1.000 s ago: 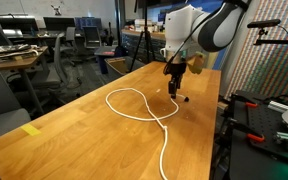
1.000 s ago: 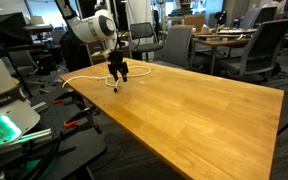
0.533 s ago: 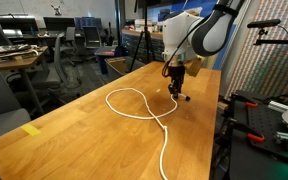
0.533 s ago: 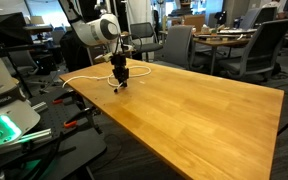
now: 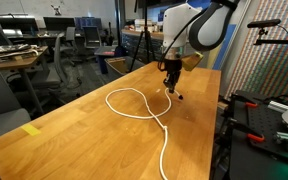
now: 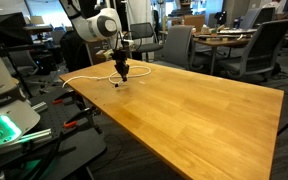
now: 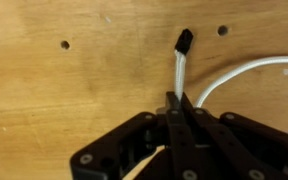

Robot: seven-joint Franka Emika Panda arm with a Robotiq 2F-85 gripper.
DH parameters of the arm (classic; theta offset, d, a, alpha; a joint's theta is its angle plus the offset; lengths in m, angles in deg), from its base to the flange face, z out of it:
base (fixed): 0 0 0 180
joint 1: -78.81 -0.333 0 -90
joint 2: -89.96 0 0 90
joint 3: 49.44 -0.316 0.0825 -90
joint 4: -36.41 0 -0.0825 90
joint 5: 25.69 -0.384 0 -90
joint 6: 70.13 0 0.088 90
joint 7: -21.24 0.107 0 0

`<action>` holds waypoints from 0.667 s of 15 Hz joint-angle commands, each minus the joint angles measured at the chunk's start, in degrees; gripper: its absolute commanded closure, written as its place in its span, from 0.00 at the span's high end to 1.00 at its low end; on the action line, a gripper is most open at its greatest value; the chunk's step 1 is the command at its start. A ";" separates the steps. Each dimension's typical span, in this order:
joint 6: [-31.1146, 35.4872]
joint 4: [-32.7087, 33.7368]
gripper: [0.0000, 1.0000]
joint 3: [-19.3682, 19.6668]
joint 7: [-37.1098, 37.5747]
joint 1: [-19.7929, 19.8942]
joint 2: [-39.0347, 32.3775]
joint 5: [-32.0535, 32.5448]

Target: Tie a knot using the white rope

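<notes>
The white rope [image 5: 134, 101] lies on the wooden table [image 5: 74, 135] in a loop, and its long tail runs toward the near edge. In the wrist view, my gripper [image 7: 176, 100] is shut on the rope [image 7: 177, 72] a short way behind its black tip [image 7: 183, 42], which sticks out past the fingertips. A second stretch of rope [image 7: 246, 67] curves away at the right. In both exterior views my gripper [image 5: 170, 78] [image 6: 123, 75] hangs just above the tabletop, and the rope's loop [image 6: 84, 76] lies beside it.
Two small holes [image 7: 65, 44] [image 7: 222, 30] mark the tabletop near the rope's tip. A yellow tape strip [image 5: 31, 130] sits at a table corner. Office chairs [image 6: 174, 45] stand beyond the table, and equipment with cables [image 5: 264, 120] crowds one side.
The gripper has gone from open to shut on the rope's end. It has shifted slightly sideways, staying at about the same height.
</notes>
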 commanded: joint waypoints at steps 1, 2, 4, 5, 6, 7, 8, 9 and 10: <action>8.53 -8.16 0.01 -0.46 -1.64 -2.62 10.88 -4.62; 10.94 -9.85 0.01 -1.20 -1.58 -3.26 13.10 -6.00; 16.37 -12.13 0.01 -4.32 0.31 -2.86 15.69 -6.11; 19.41 -12.91 0.01 -5.04 0.80 -3.22 16.50 -5.68; 22.69 -13.36 0.01 -5.56 1.28 -3.46 16.69 -4.88; 26.08 -13.86 0.01 -6.04 1.40 -3.58 16.92 -4.27; 29.04 -13.76 0.01 -6.12 1.18 -3.80 16.76 -3.16; 31.71 -13.27 0.01 -6.16 0.52 -4.04 16.39 -2.26; 34.15 -12.37 0.01 -6.39 -0.34 -4.28 15.65 -1.81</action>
